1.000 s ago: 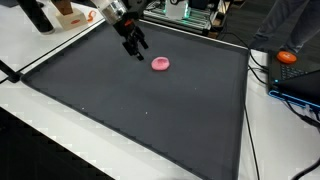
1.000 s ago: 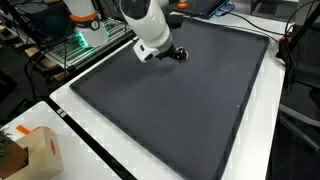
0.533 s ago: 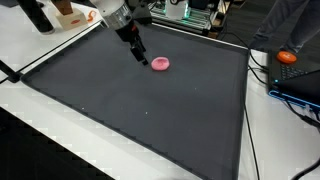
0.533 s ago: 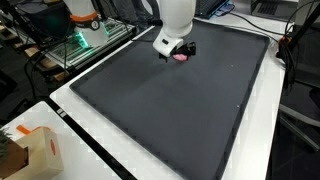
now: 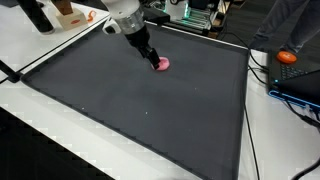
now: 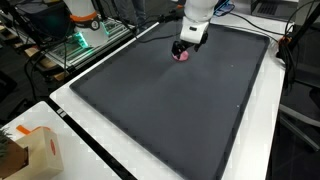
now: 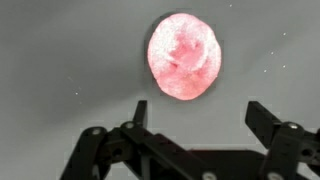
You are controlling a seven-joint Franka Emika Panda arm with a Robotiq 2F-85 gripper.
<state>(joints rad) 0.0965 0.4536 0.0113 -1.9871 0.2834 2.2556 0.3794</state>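
Observation:
A small round pink object (image 5: 162, 64) lies on the dark mat (image 5: 140, 110), towards its far side. It also shows in an exterior view (image 6: 183, 56) and fills the upper middle of the wrist view (image 7: 184, 56). My gripper (image 5: 153, 58) hangs just above and beside the pink object, also seen in an exterior view (image 6: 187, 46). In the wrist view the gripper (image 7: 202, 112) is open and empty, its two fingers apart with bare mat between them, and the pink object lies just beyond the fingertips.
The mat lies on a white table (image 5: 40, 150). An orange object (image 5: 288, 57) and cables sit at one side. A cardboard box (image 6: 30, 150) stands at a table corner. Equipment racks (image 6: 85, 35) stand behind the table.
The arm has moved a little way toward the pink object, and the gripper now hangs just beside it. The pink object has not moved.

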